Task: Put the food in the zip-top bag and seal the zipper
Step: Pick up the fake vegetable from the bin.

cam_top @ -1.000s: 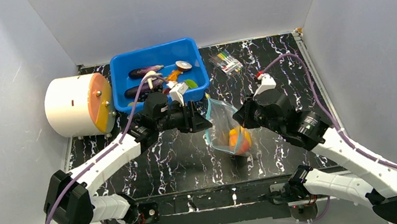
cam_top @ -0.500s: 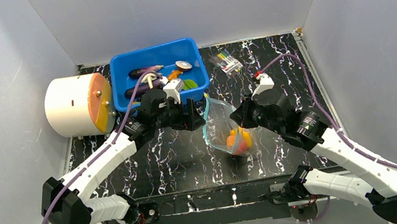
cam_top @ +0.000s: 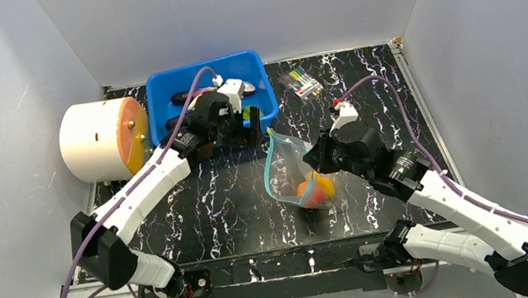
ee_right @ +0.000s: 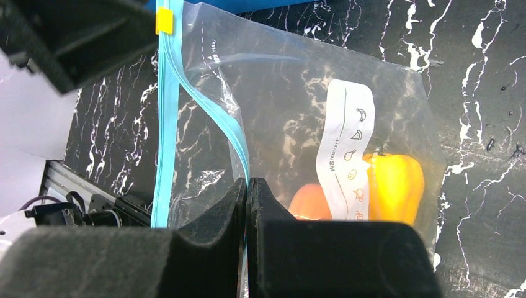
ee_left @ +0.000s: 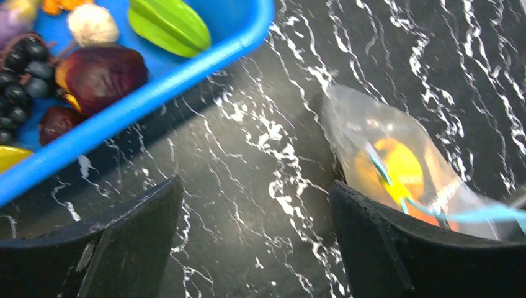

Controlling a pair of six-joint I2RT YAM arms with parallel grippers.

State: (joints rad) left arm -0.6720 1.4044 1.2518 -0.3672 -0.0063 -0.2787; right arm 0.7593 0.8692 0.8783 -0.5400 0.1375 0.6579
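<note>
Tray of blue plastic (cam_top: 158, 86): far left of centre, holding dark toy grapes (ee_left: 18, 68) and a green toy slice (ee_left: 167, 25).
Left gripper (ee_left: 255, 186): beside the tray's near rim, jaws spread wide, holding nothing.
Clear floppy zip-top bag (ee_right: 279, 93): on the black marbled table (cam_top: 229, 201), between the grippers.
Teal-blue zipper strip (ee_right: 164, 124): halves apart.
Inside the bag: yellow toy pepper (ee_right: 396, 186), orange toy fruit (ee_right: 310, 202).
Right gripper (ee_right: 247, 189): pinched tight on the zipper strip.

Left gripper (cam_top: 249, 129) nearer blue bin (cam_top: 203, 67)
</note>
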